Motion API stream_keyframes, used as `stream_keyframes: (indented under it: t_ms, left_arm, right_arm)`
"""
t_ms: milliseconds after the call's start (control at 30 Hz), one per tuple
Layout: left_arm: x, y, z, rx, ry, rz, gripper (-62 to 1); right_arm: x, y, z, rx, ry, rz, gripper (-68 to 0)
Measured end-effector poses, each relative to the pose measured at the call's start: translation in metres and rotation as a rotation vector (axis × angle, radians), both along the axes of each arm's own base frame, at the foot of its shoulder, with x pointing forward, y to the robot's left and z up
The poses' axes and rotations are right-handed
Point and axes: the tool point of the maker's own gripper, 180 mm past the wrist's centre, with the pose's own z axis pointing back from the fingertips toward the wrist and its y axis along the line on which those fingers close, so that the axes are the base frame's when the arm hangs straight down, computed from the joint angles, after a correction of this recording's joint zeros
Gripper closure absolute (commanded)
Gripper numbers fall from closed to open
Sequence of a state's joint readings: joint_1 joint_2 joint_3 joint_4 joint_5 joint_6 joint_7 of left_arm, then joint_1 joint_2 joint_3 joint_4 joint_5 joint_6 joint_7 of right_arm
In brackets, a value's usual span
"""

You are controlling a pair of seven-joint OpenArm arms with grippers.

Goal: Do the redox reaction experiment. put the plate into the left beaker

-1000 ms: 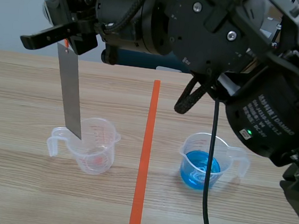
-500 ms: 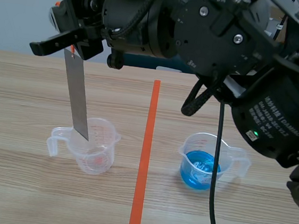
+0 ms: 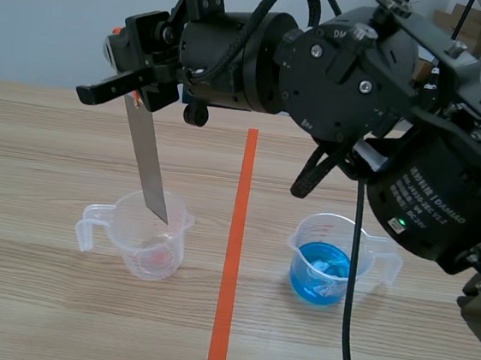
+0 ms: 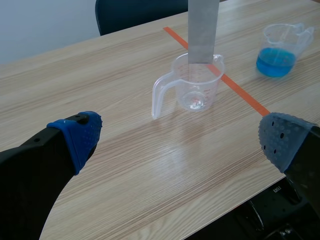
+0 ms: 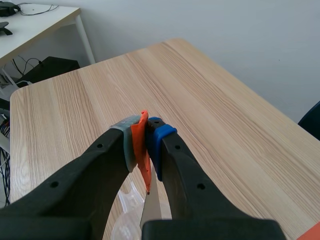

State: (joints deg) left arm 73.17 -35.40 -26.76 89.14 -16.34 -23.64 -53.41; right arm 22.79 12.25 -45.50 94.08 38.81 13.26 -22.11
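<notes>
Table [image 3: 38,142]: light wood grain, carried both beakers.
Right arm [image 3: 363,81]: came in from the right and stretched across the top, past the middle, ending above the left beaker.
Left gripper [image 4: 179,137]: spread wide with nothing between the blue pads; hung well above bare table, left beaker ahead of it.
Right gripper [image 5: 144,131]: clamped on the plate's top end. Pads pressed on an orange tab [image 5: 142,150] there. In the scene view it sat up and left of the beaker [image 3: 134,91].
Tape line [image 3: 233,248]: ran between the two beakers, touching neither.
Plate [image 3: 146,157]: thin grey metal strip, hung tilted from the right gripper. Lower end was inside the left beaker's mouth and short of the bottom. Left wrist view showed its bottom edge at about rim level [image 4: 203,30].
Left beaker [image 3: 144,239]: clear plastic, red graduations, handle away from the tape, spout toward it. Reddish spot showed at the base. Couldn't tell whether it held any clear liquid.
Right beaker [image 3: 335,259]: same type, well apart from the left one on the tape's other side.
Blue liquid [image 3: 321,274]: filled roughly the lower half of the right beaker.
</notes>
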Motion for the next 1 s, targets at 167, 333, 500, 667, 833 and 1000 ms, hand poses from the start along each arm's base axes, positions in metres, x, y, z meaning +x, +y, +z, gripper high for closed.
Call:
stream_keyframes:
  t_ms: [167,333,500,667,833,1000]
  left_arm:
    - [0.0,0.0,0.0,0.0,0.0,0.0,-62.3]
    - [0.0,0.0,0.0,0.0,0.0,0.0,-62.3]
    - [0.0,0.0,0.0,-0.001,0.0,0.0,-62.3]
    - [0.0,0.0,0.0,-0.001,0.0,0.0,-62.3]
    - [0.0,0.0,0.0,-0.001,0.0,0.0,-62.3]
    - [0.0,0.0,0.0,-0.001,0.0,0.0,-62.3]
  right_arm:
    - [0.001,0.0,0.003,0.019,-0.008,-0.003,0.0]
    - [0.0,0.003,-0.002,0.025,-0.002,0.003,0.0]
    - [-0.01,0.013,-0.011,0.03,0.007,0.038,0.0]
    - [-0.007,0.013,-0.018,0.033,0.017,0.031,0.0]
    - [0.0,0.008,-0.042,-0.007,0.049,0.007,0.0]
    - [0.006,0.004,-0.058,-0.018,0.074,-0.007,0.0]
